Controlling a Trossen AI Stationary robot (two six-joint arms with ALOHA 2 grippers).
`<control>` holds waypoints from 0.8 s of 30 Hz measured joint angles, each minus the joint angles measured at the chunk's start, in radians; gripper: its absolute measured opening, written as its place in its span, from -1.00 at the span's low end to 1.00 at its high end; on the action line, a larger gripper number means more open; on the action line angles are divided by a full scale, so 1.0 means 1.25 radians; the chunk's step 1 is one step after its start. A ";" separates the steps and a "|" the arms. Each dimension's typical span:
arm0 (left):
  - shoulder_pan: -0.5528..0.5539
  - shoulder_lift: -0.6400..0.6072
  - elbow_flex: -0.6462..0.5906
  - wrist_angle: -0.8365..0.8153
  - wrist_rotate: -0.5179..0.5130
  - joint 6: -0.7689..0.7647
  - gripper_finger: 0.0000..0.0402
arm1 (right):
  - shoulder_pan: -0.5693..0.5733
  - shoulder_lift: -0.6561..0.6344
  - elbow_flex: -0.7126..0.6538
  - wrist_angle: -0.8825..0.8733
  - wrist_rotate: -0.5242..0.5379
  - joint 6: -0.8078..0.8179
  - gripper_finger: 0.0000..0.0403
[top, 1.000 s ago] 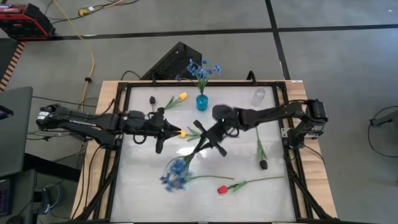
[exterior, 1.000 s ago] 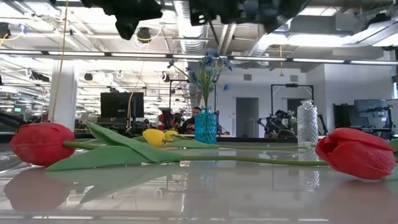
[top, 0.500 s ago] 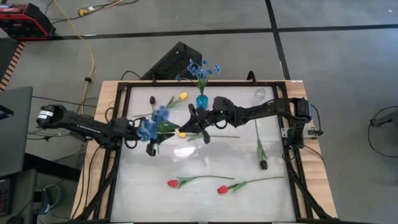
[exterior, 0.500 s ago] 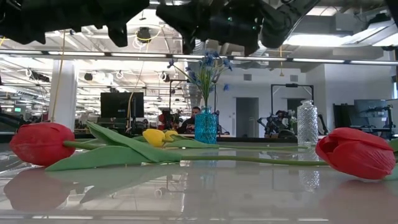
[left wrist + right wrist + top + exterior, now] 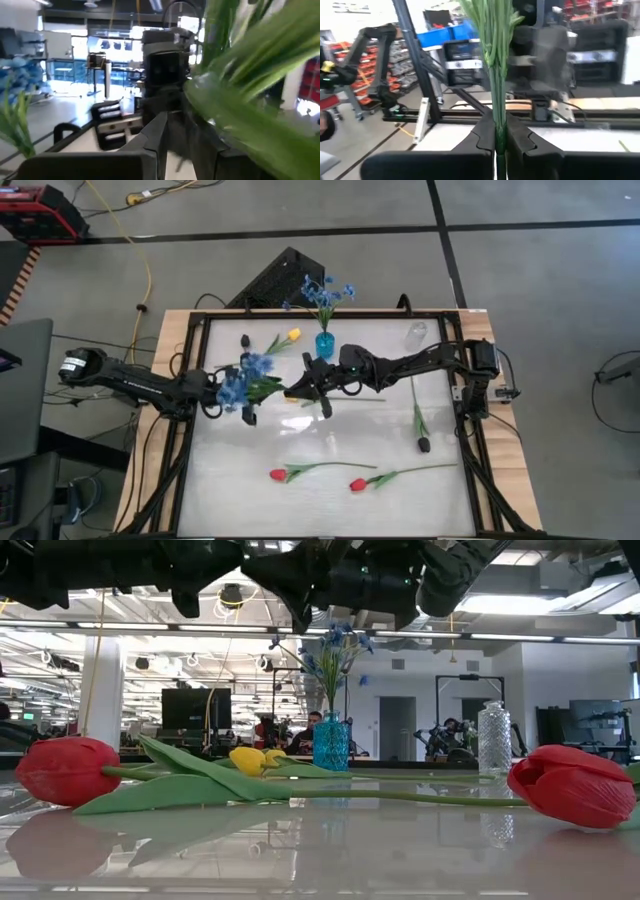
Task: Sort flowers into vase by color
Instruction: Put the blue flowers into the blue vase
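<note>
The blue spray (image 5: 240,377) is a clump of small blue blossoms on a bundle of thin green stems, hanging in the air over the left side of the tabletop (image 5: 330,500), stretched between the two arms. The right end effector (image 5: 499,131) is clenched on the stem bundle, fingers pinched right against the green. The left end effector (image 5: 232,392) sits under the blossoms, but whether it's gripping the spray is anyone's guess, since blurry leaves fill its wrist view. Elsewhere: two red tulips (image 5: 279,474) lying near the front edge, a yellow tulip (image 5: 294,334) and a dark bud (image 5: 424,445) lying flat, and a blue vase (image 5: 324,344) already holding blue flowers.
</note>
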 joint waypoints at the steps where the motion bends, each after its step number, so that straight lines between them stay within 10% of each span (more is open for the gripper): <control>1: 0.000 0.000 0.000 -0.001 0.011 0.011 -0.71 | -0.001 0.000 0.000 -0.001 0.004 0.000 -0.76; 24: 0.003 0.000 0.001 -0.042 -0.016 0.024 -0.66 | -0.030 0.000 0.000 0.010 0.005 -0.057 -0.78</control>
